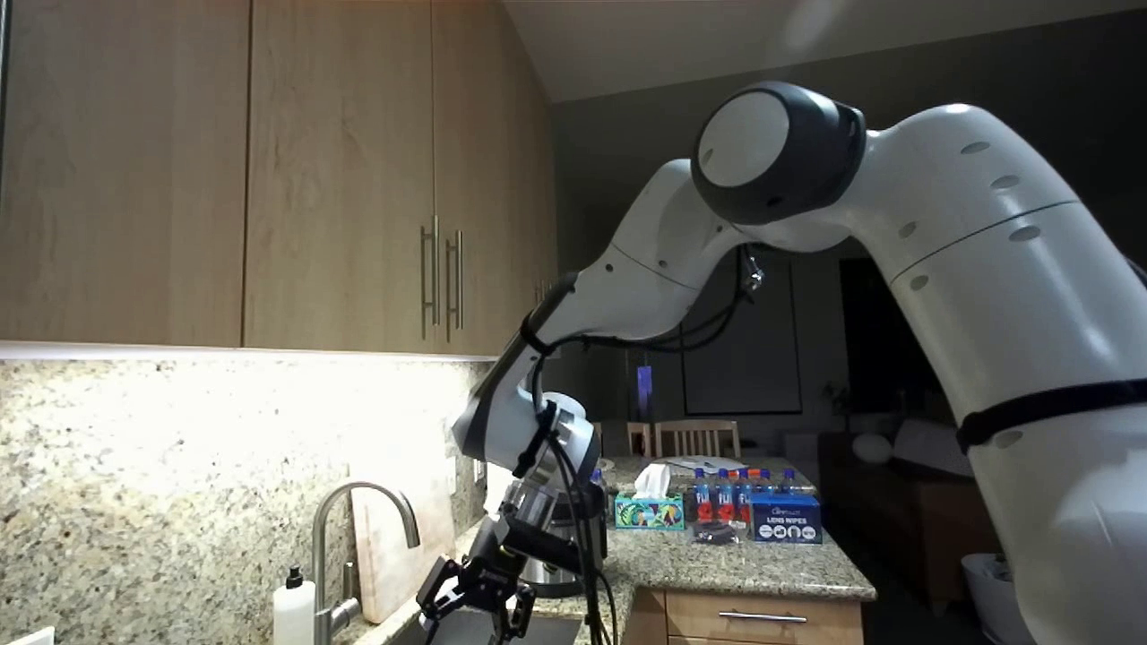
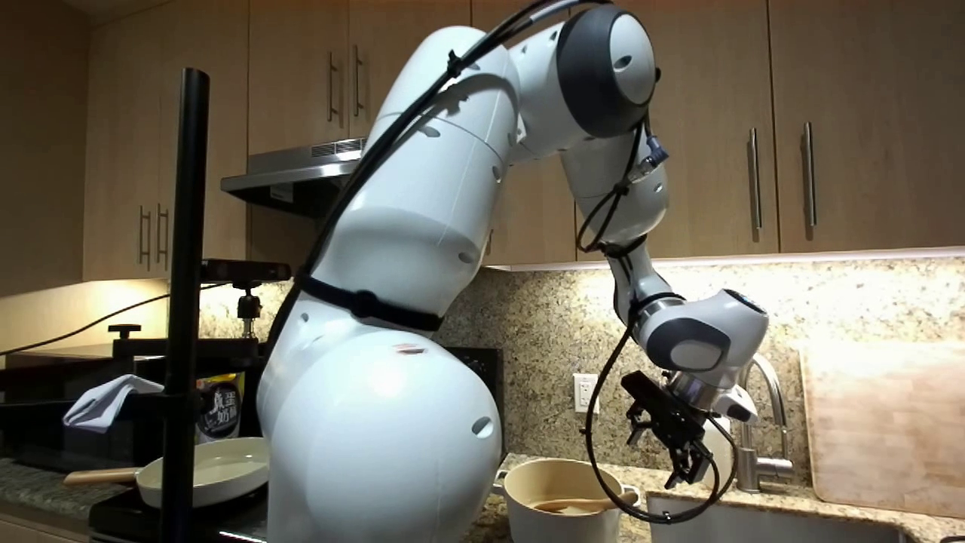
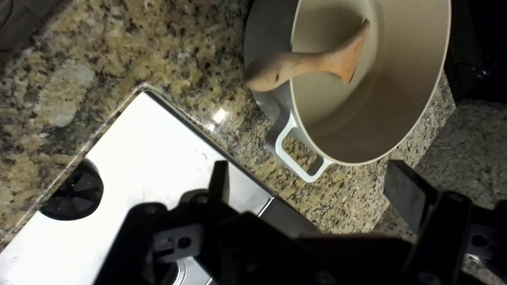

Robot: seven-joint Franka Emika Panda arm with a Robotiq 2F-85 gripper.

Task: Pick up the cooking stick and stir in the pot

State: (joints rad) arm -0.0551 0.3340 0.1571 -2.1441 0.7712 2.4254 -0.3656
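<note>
Black hinged jaws, spread wide, loom closest in the wrist view. Speckled granite counter (image 3: 190,79) separates a straight-edged steel sink (image 3: 146,158), at their nine o'clock, from a round pale-grey pot (image 3: 384,114) at one; across its rim leans a wooden cooking stick (image 3: 313,63). In an exterior view, a blue box (image 1: 786,520) reads "LENS WIPES".
</note>
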